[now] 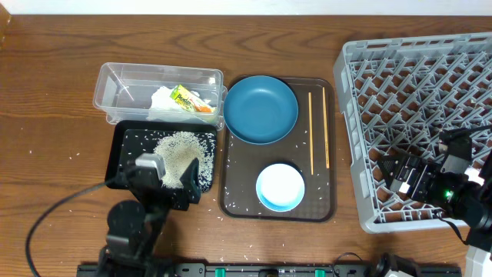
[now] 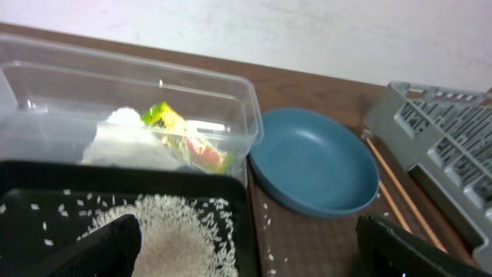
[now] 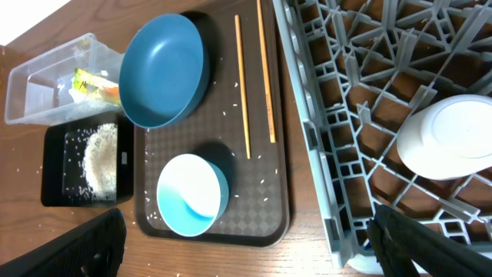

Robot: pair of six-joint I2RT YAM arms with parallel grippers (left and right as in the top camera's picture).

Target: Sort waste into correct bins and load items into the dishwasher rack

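Observation:
The clear tub (image 1: 123, 81) holds crumpled tissue (image 1: 163, 101) and the yellow-green wrapper (image 1: 184, 98). The black tray (image 1: 123, 154) holds a rice pile (image 1: 178, 154). The blue plate (image 1: 260, 108), chopsticks (image 1: 311, 131) and a white bowl with a blue outside (image 1: 280, 187) lie on the brown tray. My left gripper (image 1: 181, 185) hangs open and empty over the black tray's front right corner (image 2: 254, 258). My right gripper (image 1: 396, 173) hangs open and empty over the grey rack's (image 1: 415, 69) front left part (image 3: 254, 254). A pale round upturned dish (image 3: 450, 138) sits in the rack.
The brown serving tray (image 1: 315, 208) lies between the black tray and the rack. Loose rice grains are scattered on it and on the wooden table near the black tray. A black cable runs along the front left of the table.

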